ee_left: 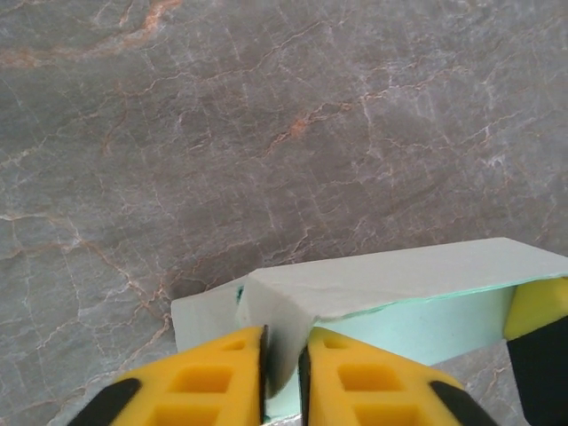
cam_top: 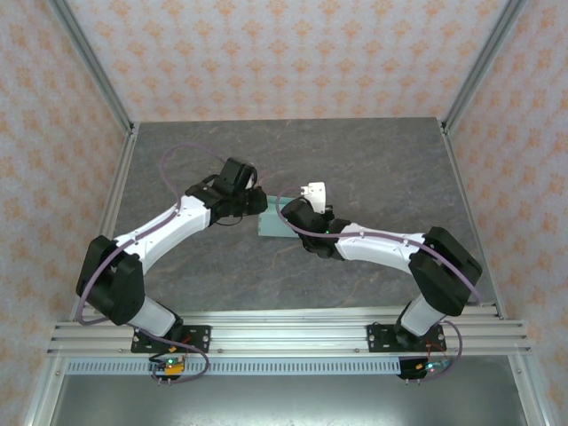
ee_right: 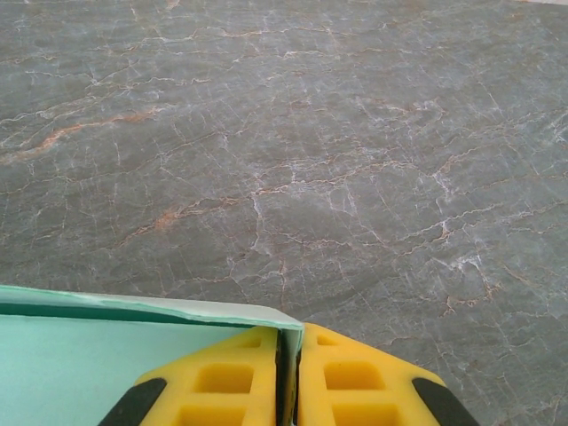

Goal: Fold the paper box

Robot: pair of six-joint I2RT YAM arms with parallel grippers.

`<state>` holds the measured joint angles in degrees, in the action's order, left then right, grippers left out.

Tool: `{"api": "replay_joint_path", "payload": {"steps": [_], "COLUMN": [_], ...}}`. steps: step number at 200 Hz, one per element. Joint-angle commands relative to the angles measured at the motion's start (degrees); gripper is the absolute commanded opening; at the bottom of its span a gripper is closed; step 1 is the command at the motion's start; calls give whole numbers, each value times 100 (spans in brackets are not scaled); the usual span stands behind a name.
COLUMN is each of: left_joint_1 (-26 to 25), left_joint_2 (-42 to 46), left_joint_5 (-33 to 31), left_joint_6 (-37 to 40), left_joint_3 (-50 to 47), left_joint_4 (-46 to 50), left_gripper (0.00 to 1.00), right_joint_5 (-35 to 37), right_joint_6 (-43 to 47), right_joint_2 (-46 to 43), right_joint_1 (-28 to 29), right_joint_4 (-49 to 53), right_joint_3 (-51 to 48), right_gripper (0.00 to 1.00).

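Working on the paper box (cam_top: 273, 224), a pale mint-green card piece lying near the middle of the grey marbled table (cam_top: 382, 160), between the two wrists and well apart from the table edges. Gripped at the right end only, seemingly to stop the thin card sliding or springing flat while setting a crease.

At the left gripper (ee_left: 284, 364): yellow fingers (ee_left: 213, 382) slightly parted, around a bent end flap of the card. Judged as letting go of that flap, given the gap wider than the thin card. Flap creased and lifted off the table here, with a long pale panel stretching away to the right and a deeper green face beneath it. Probably held until now to pull the end panel up along its score line.

At the right gripper (ee_right: 288, 377): yellow pads (ee_right: 222, 382) pressed tight on a thin upright edge of card, with a broad panel spreading off to the left under a dark-shadowed top lip. Likely serving as the anchor, bracing the far end while the left lets go.

From above, too small to tell how many walls stand or whether any tab is tucked. Judged as partway through: panels raised, no closed box shape yet. Next calling for the left gripper to let go and move while the right holds still. Worth watching for tearing at the pinch points, or buckling of the long panel under uneven tension
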<state>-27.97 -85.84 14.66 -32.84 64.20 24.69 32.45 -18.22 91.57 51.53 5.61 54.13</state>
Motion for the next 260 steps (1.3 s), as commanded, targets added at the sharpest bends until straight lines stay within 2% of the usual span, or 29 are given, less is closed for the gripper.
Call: {"api": "replay_joint_path", "payload": {"steps": [1,15,71,123,166,213,244,260], "left_joint_1": [29,30,36,-2,-80,-86,-84,-84], "left_joint_2": [307,294,95,227,480,1238,1474,1437], "left_joint_5": [190,32,-1067,-732,-543,-197,-392,-228], "left_joint_6": [-284,-148,775,1202,1963,2532,2751,2783], "left_joint_3": [-6,-13,-91,-312,-760,-1635,-1937,-1956], "left_joint_4": [-500,-412,301,168,-127,-1165,-1354,-1398], "left_gripper": [28,34,34,51,52,59,61,61], "right_joint_5": [-8,6,15,50,53,39,27,21], "right_joint_6": [-32,-33,29,17,-11,-41,-20,-32], "right_joint_2": [73,55,12,39,41,22,-10,-11], "right_joint_1": [109,116,116,114,114,115,115,114], "right_joint_4": [143,117,106,145,178,226,232,224], "right_joint_3": [-56,-73,-60,-7,19,36,36,36], "right_gripper": [12,12,12,12,12,12,12,12]}}
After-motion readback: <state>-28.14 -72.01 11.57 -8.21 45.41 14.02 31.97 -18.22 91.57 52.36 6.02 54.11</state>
